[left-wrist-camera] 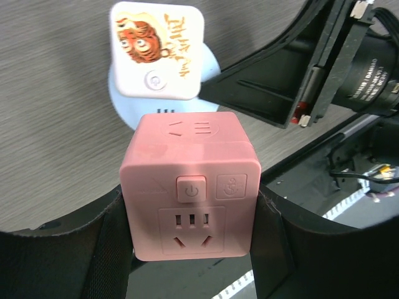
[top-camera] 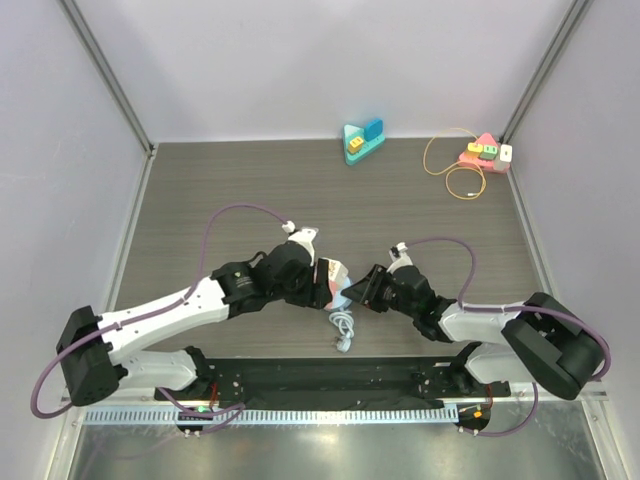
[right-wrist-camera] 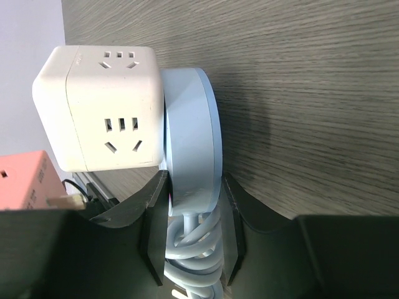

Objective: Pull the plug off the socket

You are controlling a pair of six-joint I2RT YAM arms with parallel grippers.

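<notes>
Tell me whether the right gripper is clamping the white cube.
No, the right gripper pinches the pale blue disc beside the white cube.

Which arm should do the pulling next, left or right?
Probably the left. The right gripper is shut on the blue round plug, by its coiled cable, so it can hold that steady. The left gripper clamps the pink socket cube and is better pulling that away.
</notes>
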